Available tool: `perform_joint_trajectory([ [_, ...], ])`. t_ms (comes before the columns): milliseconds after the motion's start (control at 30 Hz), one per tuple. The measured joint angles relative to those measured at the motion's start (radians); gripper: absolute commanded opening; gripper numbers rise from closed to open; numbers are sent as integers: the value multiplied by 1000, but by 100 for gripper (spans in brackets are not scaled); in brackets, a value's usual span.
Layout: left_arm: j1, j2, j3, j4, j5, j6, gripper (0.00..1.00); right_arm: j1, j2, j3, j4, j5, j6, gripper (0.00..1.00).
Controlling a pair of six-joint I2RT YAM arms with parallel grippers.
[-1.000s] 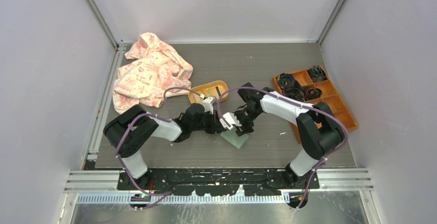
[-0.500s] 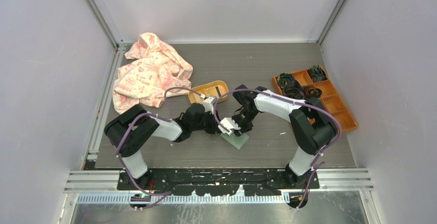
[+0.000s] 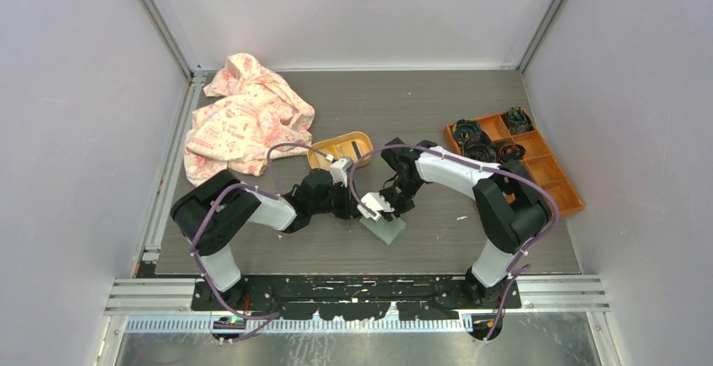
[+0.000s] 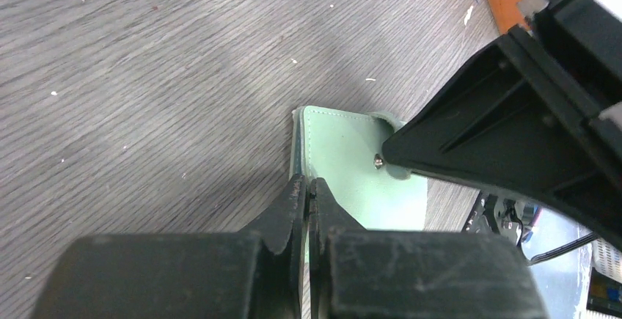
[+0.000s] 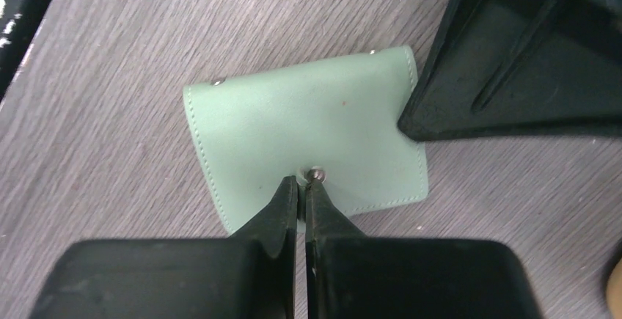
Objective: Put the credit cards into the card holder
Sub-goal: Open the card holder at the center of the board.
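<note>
Lab: aluminium-framed white enclosure point(image 3: 76, 130)

— What colour are the arms?
— Both alike: the left arm point(image 3: 214, 214) and the right arm point(image 3: 513, 214) have black joint housings with white links between.
— Cables?
— A purple cable point(image 3: 290, 145) loops along each.
— And the left claw point(image 4: 308, 187) and right claw point(image 5: 302, 183)?
— Matt black, with scuffed, tapering fingers.

Top camera: high, rear, looking down over whole worktop point(image 3: 404, 105). Wrist cameras: close, downward (both share card holder point(image 5: 308, 128)).
</note>
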Motion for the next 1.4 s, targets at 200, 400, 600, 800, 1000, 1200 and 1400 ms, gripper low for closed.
perform_joint_trajectory([
  [200, 16, -10, -11, 2, 12, 4, 32, -149, -8, 0, -53, -131, -7, 1],
  [400, 22, -126, -13, -66, -55, 14, 46, -251, -41, 3, -135, -243, -24, 1],
  [600, 22, -326, -79, -78, -140, 11, 66, -250, -42, 6, -155, -296, 18, 1],
  [800, 22, -513, -225, -68, -212, -86, 73, -250, -80, 8, -105, -325, 159, 1],
  [1000, -12, -616, -309, -56, -233, -197, 67, -250, -132, 7, -4, -331, 334, 1],
  [1200, -125, -652, -358, -49, -282, -208, 66, -250, -132, 7, 36, -326, 429, 1],
  [1400, -164, -678, -409, 15, -333, -221, 76, -245, -132, 3, 59, -313, 467, 1],
])
